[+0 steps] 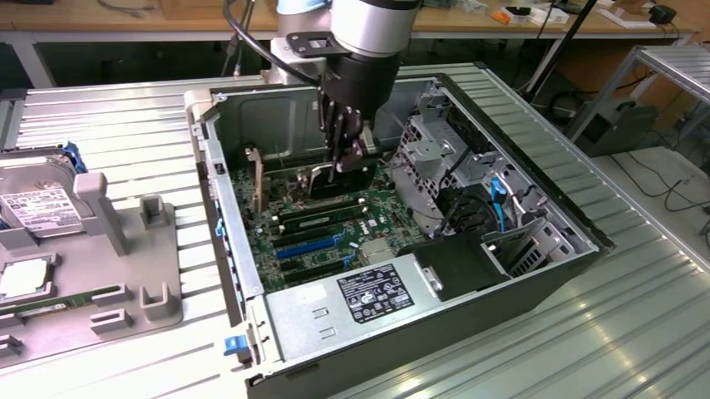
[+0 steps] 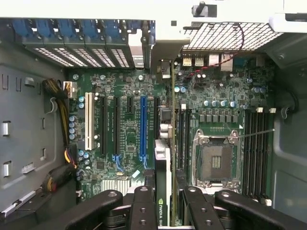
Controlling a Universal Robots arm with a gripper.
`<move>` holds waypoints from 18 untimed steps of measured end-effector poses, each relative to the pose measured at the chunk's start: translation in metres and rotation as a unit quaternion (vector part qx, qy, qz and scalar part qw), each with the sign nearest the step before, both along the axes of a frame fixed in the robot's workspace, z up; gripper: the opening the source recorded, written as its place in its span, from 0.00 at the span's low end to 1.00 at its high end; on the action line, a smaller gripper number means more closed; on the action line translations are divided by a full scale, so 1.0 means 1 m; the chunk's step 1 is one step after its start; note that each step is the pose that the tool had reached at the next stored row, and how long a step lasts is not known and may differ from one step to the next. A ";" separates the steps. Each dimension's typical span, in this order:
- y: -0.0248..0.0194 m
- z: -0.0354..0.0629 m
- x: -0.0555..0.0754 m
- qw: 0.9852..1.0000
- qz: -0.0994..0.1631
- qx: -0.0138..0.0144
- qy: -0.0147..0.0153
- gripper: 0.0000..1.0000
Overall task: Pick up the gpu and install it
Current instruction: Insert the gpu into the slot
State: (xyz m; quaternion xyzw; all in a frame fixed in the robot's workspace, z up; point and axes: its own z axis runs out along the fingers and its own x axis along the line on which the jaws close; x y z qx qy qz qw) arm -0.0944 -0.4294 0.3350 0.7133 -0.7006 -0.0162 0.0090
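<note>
Pick-up is judged done: the gpu (image 2: 162, 191) is off the table (image 1: 621, 332) and carried on edge inside the open case (image 1: 367, 332), over the motherboard (image 1: 322, 241). Seating is judged not finished; in the wrist view the card is seen hanging above the slots (image 2: 142, 127), with its bracket end toward the rear openings, and contact with a slot cannot be confirmed. The end effector (image 2: 162, 203) is partly closed, fingers (image 2: 144, 206) opening at both faces of the gpu. A hard drive (image 1: 33, 204) is left in the holder (image 1: 100, 274) at the exterior view's left.
</note>
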 end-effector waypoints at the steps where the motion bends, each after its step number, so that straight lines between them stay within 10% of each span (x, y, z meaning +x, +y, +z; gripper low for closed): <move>1: 0.0000 -0.0019 0.000 1.000 0.000 0.000 0.000 0.27; 18: 0.0000 -0.0218 0.000 1.000 0.000 0.000 0.000 0.27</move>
